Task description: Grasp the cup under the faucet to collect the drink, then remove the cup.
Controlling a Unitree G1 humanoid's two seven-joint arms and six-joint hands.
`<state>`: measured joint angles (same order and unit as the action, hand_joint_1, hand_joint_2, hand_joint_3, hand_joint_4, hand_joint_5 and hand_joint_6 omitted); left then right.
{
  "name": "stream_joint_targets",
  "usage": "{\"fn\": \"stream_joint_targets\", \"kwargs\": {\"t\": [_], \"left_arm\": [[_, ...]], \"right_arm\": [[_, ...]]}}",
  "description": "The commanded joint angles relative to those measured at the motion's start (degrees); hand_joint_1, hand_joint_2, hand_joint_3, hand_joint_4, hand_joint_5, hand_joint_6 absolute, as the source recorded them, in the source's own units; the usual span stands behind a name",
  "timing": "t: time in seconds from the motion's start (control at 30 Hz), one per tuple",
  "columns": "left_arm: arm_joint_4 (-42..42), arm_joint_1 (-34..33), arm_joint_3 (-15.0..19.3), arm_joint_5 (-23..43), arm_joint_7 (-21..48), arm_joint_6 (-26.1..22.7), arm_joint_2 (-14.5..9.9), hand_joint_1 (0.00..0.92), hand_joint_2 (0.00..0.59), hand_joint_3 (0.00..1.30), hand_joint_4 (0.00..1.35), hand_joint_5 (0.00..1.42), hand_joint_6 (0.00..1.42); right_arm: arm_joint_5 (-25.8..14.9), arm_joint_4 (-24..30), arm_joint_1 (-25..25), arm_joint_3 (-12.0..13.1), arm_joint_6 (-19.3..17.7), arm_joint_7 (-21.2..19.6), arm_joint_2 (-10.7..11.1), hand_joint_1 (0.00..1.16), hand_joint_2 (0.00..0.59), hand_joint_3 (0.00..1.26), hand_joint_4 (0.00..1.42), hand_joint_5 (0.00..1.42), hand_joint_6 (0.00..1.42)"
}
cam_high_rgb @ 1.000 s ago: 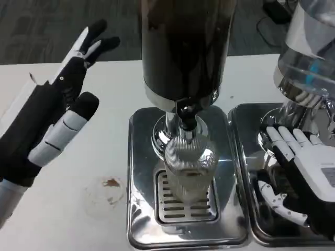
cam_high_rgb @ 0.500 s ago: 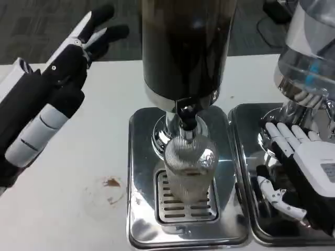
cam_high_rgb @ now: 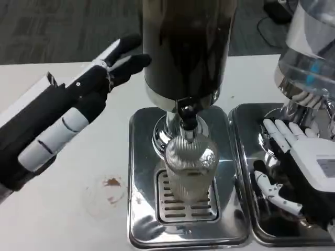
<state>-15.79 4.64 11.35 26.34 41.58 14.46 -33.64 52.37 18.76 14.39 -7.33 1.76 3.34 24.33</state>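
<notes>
Left hand [cam_high_rgb: 78, 112] in the frame's upper left: fingers straight and slightly apart, tips just beside the dark dispenser tank [cam_high_rgb: 186, 47], holding nothing. Right hand [cam_high_rgb: 301, 175] at lower right, fingers spread, empty. The ribbed cup [cam_high_rgb: 189, 170] stands center, under the faucet [cam_high_rgb: 187, 121], on the drip tray [cam_high_rgb: 141, 157].

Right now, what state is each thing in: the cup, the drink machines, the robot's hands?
cup: upright on the drip grate under the faucet, ungrasped
dark dispenser: holds dark drink
left hand: open, raised, fingertips near dispenser
right hand: open, over neighbouring tray
table: stained brown
</notes>
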Motion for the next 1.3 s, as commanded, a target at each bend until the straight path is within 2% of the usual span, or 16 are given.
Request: {"fn": "stream_joint_targets", "kwargs": {"t": [0.03,0.17,0.43,0.5,0.73,0.87,1.1,1.23,1.3], "left_arm": [[2.6,-3.9,-2.3,-0.6,2.9,-1.0,0.0,0.000,0.235,0.02,0.00,0.03,0.00],[4.6,-7.0,-4.4,-1.1,6.3,-0.5,-0.1,0.000,0.229,0.04,0.00,0.03,0.00],[6.7,-9.0,-5.9,-0.6,11.6,-0.2,-0.1,0.000,0.212,0.03,0.00,0.03,0.00],[8.2,-9.4,-6.8,-1.9,12.8,0.0,-0.1,0.000,0.242,0.03,0.00,0.03,0.00],[10.9,-11.4,-9.4,-3.6,14.9,0.5,0.6,0.000,0.262,0.02,0.00,0.02,0.00],[11.0,-11.6,-9.1,-3.2,14.7,0.8,1.3,0.000,0.262,0.03,0.00,0.02,0.00],[10.6,-14.1,-4.8,-1.1,11.5,1.7,3.2,0.000,0.273,0.06,0.00,0.02,0.00],[11.5,-14.1,-4.0,-1.5,11.2,2.2,3.7,0.000,0.275,0.07,0.00,0.03,0.00],[13.0,-13.8,-4.2,-2.4,11.6,2.4,3.7,0.000,0.255,0.07,0.00,0.02,0.00]], "right_arm": [[0.5,-0.2,-0.5,-0.4,1.2,-1.4,-1.3,0.22,0.509,0.00,0.00,0.00,0.00],[1.3,-0.2,-0.5,-1.2,1.9,-1.9,-2.4,0.22,0.509,0.00,0.00,0.00,0.00],[2.2,0.0,0.0,-2.3,2.8,-2.5,-3.4,0.22,0.509,0.00,0.00,0.00,0.00],[2.4,-0.1,-0.1,-2.5,2.9,-2.6,-3.6,0.22,0.509,0.00,0.00,0.00,0.00],[3.2,0.6,0.7,-3.1,4.1,-3.1,-4.5,0.22,0.509,0.00,0.00,0.00,0.00],[3.6,1.2,1.2,-3.5,4.9,-3.3,-4.8,0.22,0.509,0.00,0.00,0.00,0.00],[3.5,1.2,0.6,-4.0,5.6,-3.0,-5.0,0.22,0.509,0.00,0.00,0.00,0.00],[3.3,1.2,0.5,-4.0,6.0,-3.2,-5.4,0.22,0.509,0.00,0.00,0.00,0.00],[3.6,1.2,0.5,-4.1,6.1,-3.0,-5.4,0.21,0.511,0.00,0.00,0.00,0.00]]}}
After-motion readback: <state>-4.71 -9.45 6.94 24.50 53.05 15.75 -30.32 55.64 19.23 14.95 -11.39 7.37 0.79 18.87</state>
